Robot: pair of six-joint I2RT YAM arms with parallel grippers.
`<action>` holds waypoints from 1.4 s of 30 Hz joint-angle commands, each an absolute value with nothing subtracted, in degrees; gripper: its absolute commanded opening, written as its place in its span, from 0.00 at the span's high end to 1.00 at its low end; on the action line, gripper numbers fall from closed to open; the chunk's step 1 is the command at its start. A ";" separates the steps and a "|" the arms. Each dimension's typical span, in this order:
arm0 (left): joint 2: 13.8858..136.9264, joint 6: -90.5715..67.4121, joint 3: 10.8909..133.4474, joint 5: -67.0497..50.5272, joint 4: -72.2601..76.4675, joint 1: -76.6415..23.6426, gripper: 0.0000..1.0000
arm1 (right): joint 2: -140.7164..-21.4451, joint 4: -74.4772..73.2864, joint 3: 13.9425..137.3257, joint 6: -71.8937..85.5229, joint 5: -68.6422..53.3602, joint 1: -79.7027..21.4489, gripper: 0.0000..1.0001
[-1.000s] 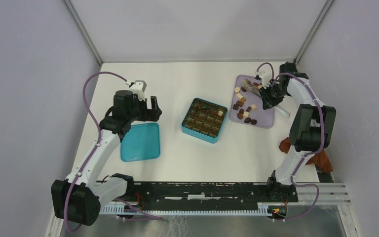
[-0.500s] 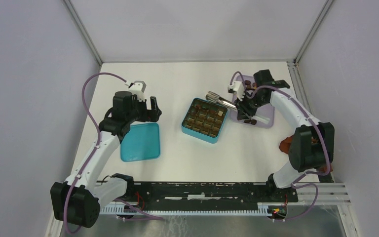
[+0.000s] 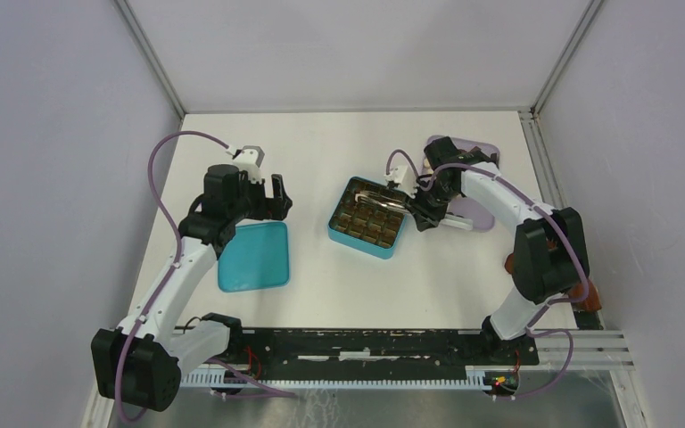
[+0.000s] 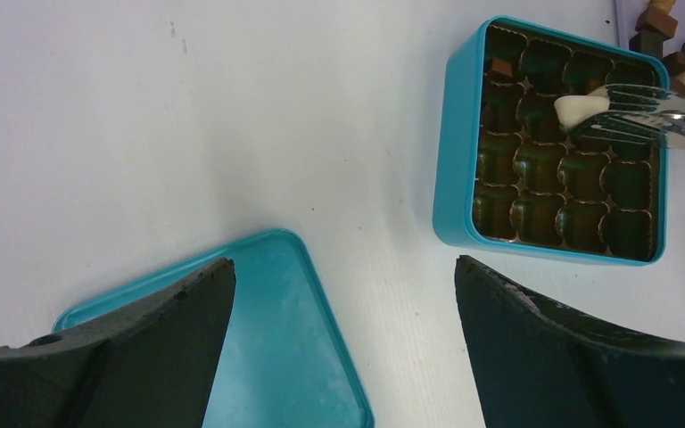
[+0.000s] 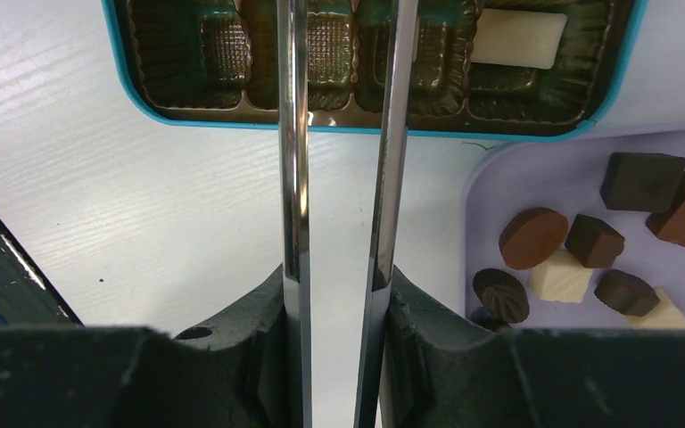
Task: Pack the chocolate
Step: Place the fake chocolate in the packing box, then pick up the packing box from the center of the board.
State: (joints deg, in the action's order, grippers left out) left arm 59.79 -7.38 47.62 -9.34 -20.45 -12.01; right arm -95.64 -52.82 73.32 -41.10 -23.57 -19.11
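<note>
The teal box (image 3: 367, 217) of brown compartments stands mid-table. My right gripper (image 3: 424, 209) is shut on the metal tongs (image 3: 383, 198), which reach out over the box. In the left wrist view a cream-white chocolate (image 4: 580, 109) sits at the tips of the tongs (image 4: 678, 125) above the box (image 4: 453, 160). The right wrist view shows both tong arms (image 5: 292, 178) pinched in my right gripper (image 5: 339, 276); their tips run out of frame. One white piece (image 5: 517, 38) lies in a corner cell. Loose chocolate (image 5: 533, 238) lies on the purple tray (image 5: 517, 178). My left gripper (image 4: 343, 267) hangs open, empty.
The teal lid (image 3: 254, 257) lies flat left of the box, under my left gripper (image 3: 276, 192), and shows as the lid (image 4: 294, 357) between its fingers. The purple tray (image 3: 477, 147) sits right of the box. A reddish-brown cloth (image 3: 591, 299) lies at the right edge.
My right arm has swung left from the purple tray to over the teal box, carrying the tongs with it. The left arm has not moved.
</note>
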 commanded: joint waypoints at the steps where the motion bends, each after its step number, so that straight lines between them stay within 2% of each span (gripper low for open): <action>1: 58.89 -4.75 47.81 -10.49 -18.28 -11.88 0.03 | -96.71 -51.56 74.20 -39.33 -20.77 -20.39 0.97; 12: 59.63 -4.67 47.90 -12.24 -18.37 -11.93 0.03 | -97.35 -51.19 74.39 -38.31 -18.38 -20.53 0.96; 16: 62.43 -4.84 47.98 -21.08 -17.66 -11.89 0.04 | -94.47 -51.74 75.70 -38.25 -21.16 -19.93 0.97; 18: 64.96 -6.42 48.24 -27.66 -16.46 -12.00 0.09 | -92.85 -52.24 76.17 -38.45 -23.38 -18.64 0.97; 20: 68.60 -9.20 50.05 -31.13 -16.38 -12.54 0.18 | -91.28 -52.34 75.93 -38.57 -25.19 -16.91 0.97; 25: 78.66 -14.74 57.44 -23.69 -19.00 -17.73 0.32 | -87.72 -51.42 73.32 -38.85 -30.90 -12.45 0.97; 29: 86.34 -14.26 61.97 -15.30 -19.77 -23.36 0.33 | -86.67 -50.61 71.62 -39.10 -33.11 -10.52 0.97; 34: 94.71 -14.50 66.12 -10.08 -19.69 -26.48 0.42 | -86.31 -50.48 71.19 -39.29 -35.07 -9.35 0.97; 42: 103.27 -14.17 72.20 -9.70 -19.95 -27.75 0.57 | -86.22 -50.62 71.30 -39.45 -35.94 -8.83 0.97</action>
State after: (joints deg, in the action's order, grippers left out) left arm 101.14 -12.64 67.99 -11.42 -20.56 -27.11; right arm -87.81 -51.94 70.87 -38.87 -32.97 -9.39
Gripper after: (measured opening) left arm 0.459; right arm 0.366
